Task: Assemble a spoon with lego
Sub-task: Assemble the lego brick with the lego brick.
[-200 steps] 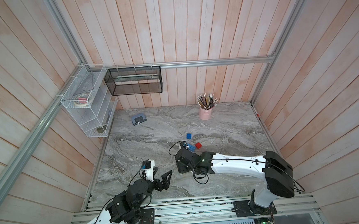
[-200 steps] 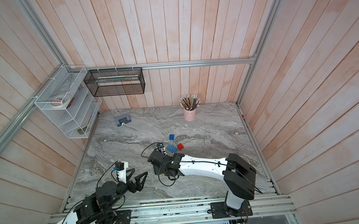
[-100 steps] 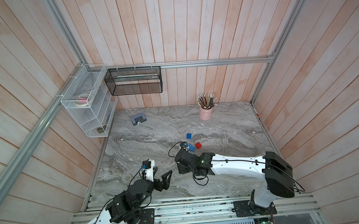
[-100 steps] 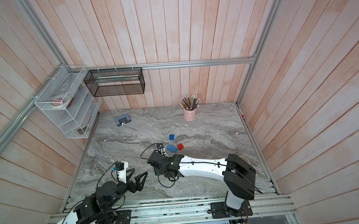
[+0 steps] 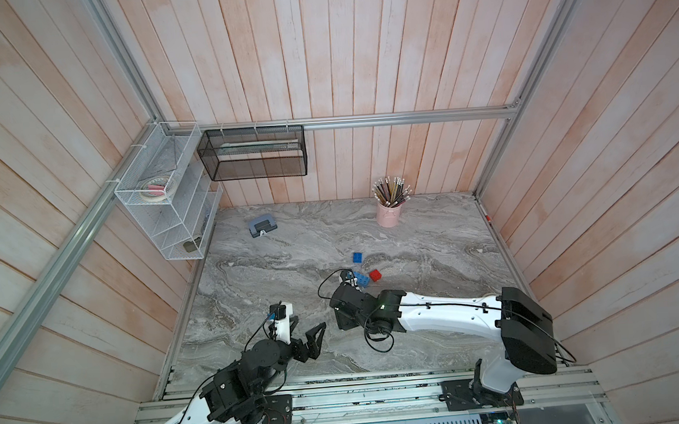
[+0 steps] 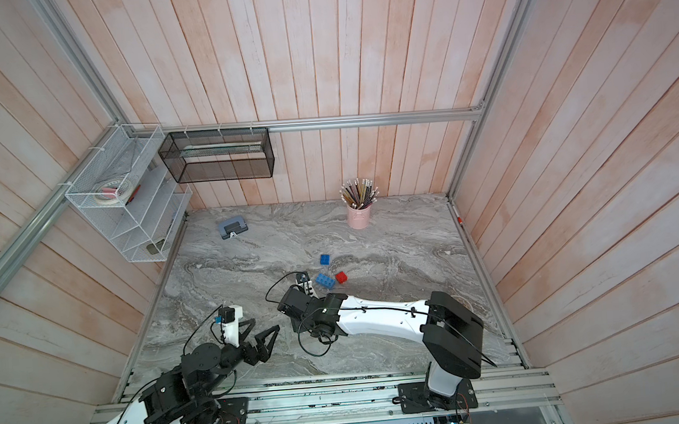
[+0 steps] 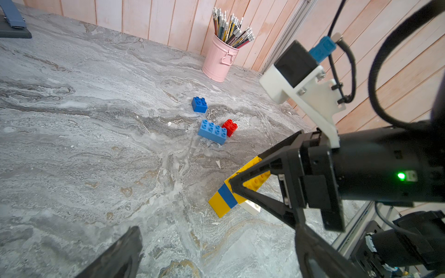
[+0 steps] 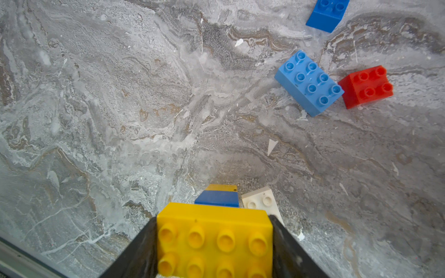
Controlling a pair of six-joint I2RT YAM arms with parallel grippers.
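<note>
The bench lies open along its left edge and centre-left. 3 loose bricks cluster near the centre. A pink pencil cup and a blue hole punch stand by the far edge.

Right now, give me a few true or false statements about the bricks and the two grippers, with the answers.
1. The right gripper is shut on a yellow brick. True.
2. The left gripper holds the red brick. False: it is open and empty, and the red brick lies on the table.
3. The red brick lies right beside the light blue brick. True.
4. The pencil cup is blue. False: it is pink.
</note>
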